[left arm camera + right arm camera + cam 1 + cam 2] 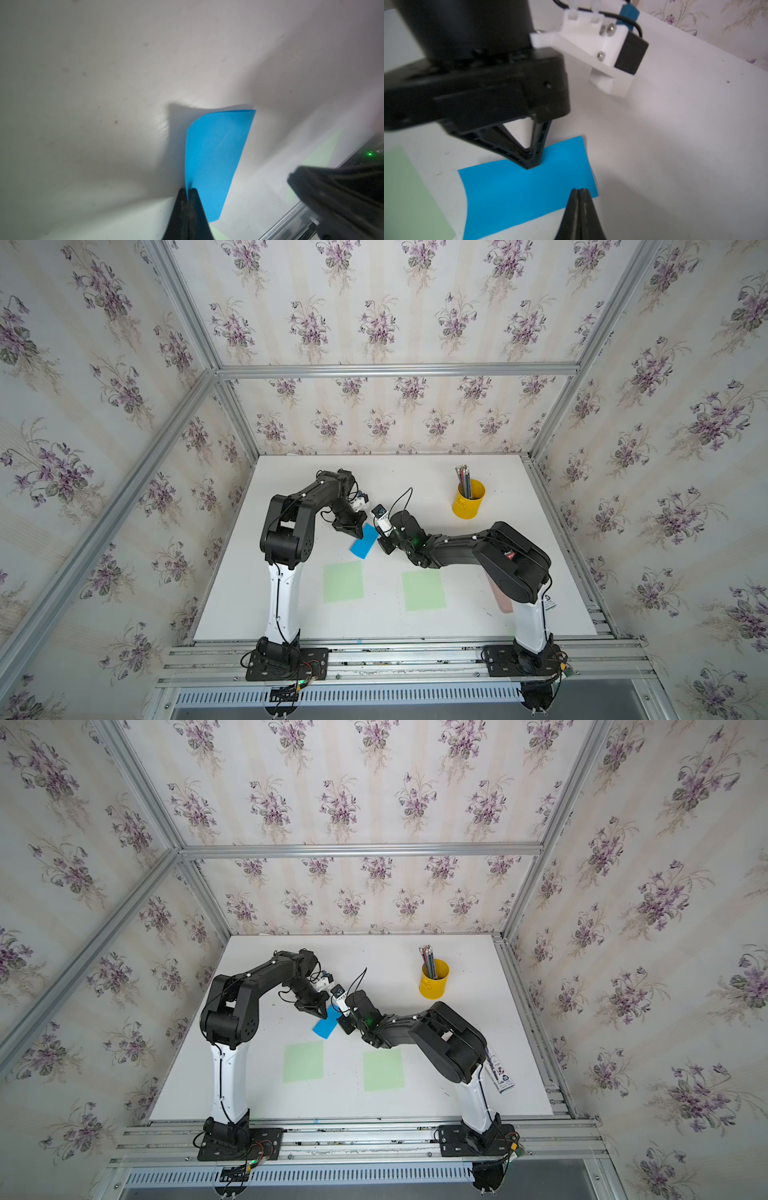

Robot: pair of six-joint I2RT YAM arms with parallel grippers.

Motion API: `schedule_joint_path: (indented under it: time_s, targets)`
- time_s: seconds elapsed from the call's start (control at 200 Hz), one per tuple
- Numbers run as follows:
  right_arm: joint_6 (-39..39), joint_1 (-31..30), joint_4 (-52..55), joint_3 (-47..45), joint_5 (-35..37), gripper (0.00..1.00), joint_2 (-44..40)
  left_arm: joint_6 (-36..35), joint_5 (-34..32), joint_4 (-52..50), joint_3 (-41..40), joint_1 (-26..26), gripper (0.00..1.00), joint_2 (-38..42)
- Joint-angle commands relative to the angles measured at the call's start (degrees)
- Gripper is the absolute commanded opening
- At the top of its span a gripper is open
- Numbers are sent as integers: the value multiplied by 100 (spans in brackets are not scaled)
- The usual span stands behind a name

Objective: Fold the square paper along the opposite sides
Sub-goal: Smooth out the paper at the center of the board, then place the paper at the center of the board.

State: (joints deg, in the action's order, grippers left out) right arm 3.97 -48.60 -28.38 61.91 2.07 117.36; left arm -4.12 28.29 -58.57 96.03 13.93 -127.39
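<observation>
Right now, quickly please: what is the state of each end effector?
Left end effector: closed, apparently pinching the edge of the blue paper.
Right end effector: closed, tips over the blue paper; whether it grips cannot be told.

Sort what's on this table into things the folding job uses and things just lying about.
In use: blue paper, left claw, right claw.
Lying about: two green sheets, yellow cup, pencils in it, printed packet.
</observation>
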Motion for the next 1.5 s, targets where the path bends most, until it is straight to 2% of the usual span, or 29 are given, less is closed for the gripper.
schedule_joint_path:
  time_s: [0.0, 0.14, 0.529, 1.099, 1.199, 1.279, 1.409, 1.499]
  targets:
    - [-415, 43, -111, 380, -79, 0, 289, 63, -33, -32, -5, -13, 0, -31]
    - [-571, 43, 7, 526, -114, 0, 526, 128, -10, -56, -23, -6, 0, -51]
    - [-591, 42, 733, 640, 405, 0, 920, 190, -78, -63, -20, -31, 0, -24]
    - [-977, 185, 378, -162, 753, 0, 659, 243, -79, 7, -75, -148, 0, 20]
    - [-926, 214, 375, -173, 788, 0, 400, 309, 19, 37, -84, -146, 0, 4]
    - [-859, 344, 345, -145, 815, 0, -95, 523, 310, 212, -85, -145, 0, 84]
    - [-860, 527, 211, -98, 659, 0, -689, 1522, 904, 1110, -31, -9, 0, 342]
    - [-782, 562, 257, -14, 569, 0, -858, 2150, 1007, 1519, 421, 122, 0, 219]
